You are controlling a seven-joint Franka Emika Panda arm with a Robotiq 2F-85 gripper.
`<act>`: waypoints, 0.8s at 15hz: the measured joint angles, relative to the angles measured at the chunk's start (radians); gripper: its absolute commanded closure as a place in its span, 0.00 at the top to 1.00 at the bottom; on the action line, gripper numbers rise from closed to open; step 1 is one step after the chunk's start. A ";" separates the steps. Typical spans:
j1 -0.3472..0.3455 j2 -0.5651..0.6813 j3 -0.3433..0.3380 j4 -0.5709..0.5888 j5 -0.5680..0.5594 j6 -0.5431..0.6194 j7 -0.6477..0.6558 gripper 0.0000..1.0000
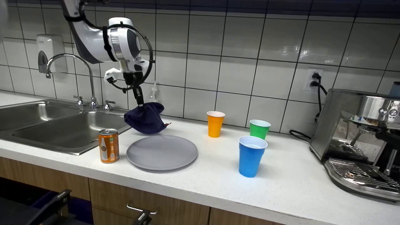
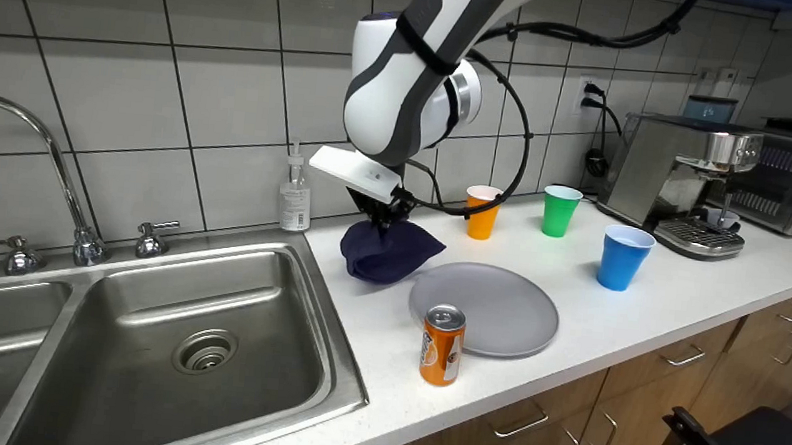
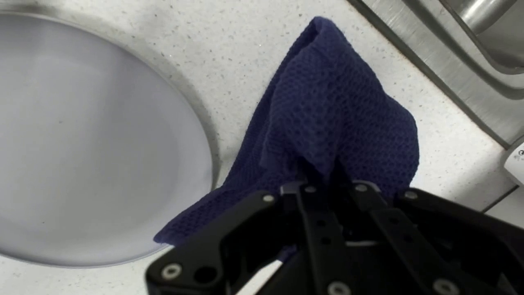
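Dark blue cloth point(image 3: 335, 106) clamped in the gripper point(image 3: 333, 186), beside the plate point(image 3: 94, 143)

The gripper is pinched together on a bunched fold of the cloth; where its fingertips point(image 3: 291, 187) meet the dark fabric, the outline is hard to make out. The cloth hangs over the counter point(image 1: 215, 168) between the plate and the sink point(image 2: 143, 322). In the wrist view one corner crosses the plate's rim, but whether the two touch cannot be told, nor whether the cloth's underside meets the counter. The frame cuts off part of the plate there. A red scrap point(image 1: 168, 124) at the cloth's edge is too small to identify. In an exterior view the cloth covers the base of the soap bottle point(image 1: 153, 95), and the coffee machine point(image 1: 365, 104) runs out of frame.

An orange cup point(image 1: 215, 126), a green cup point(image 1: 258, 129) and a blue cup point(image 1: 250, 161) stand upright; their white inner walls show but their bottoms do not, so what they hold cannot be told. The can point(image 1: 109, 147) stands upright just beside the plate, its contents hidden. Of the sink's two basins, the one nearer the cloth shows its drain point(image 2: 205, 351); the other is cut off in both exterior views.
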 measured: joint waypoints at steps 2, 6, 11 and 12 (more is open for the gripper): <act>0.007 0.025 0.000 0.018 0.000 0.000 0.010 0.03; 0.010 0.064 -0.003 0.041 0.000 -0.001 0.014 0.03; 0.015 0.096 -0.018 0.060 0.000 -0.001 0.018 0.03; 0.017 0.102 -0.022 0.062 0.000 -0.002 0.019 0.35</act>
